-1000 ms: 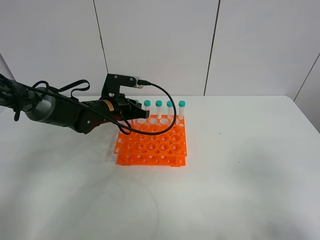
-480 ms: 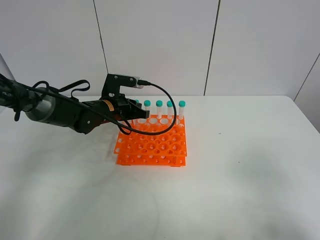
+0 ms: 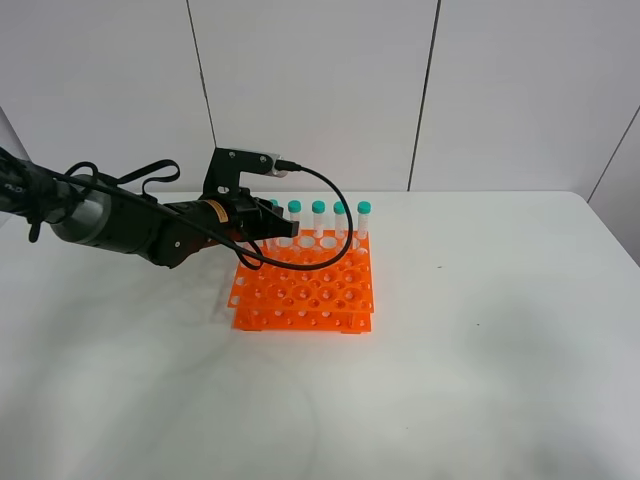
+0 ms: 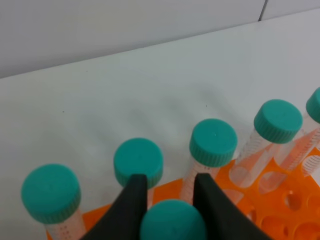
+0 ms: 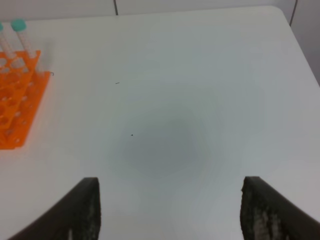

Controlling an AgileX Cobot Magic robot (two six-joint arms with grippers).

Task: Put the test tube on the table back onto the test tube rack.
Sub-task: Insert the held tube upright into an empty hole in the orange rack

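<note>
Closed black left gripper is clamped just under the teal-green cap of the slim clear plastic test tube, over the bright orange holed rack. Being light, stiff and slick-walled, the tube is judged best held below the cap. Right gripper is spread wide, empty.

Bright orange rack dotted with round holes; clear tubes with teal-green caps; plain white desk; black gripper.
</note>
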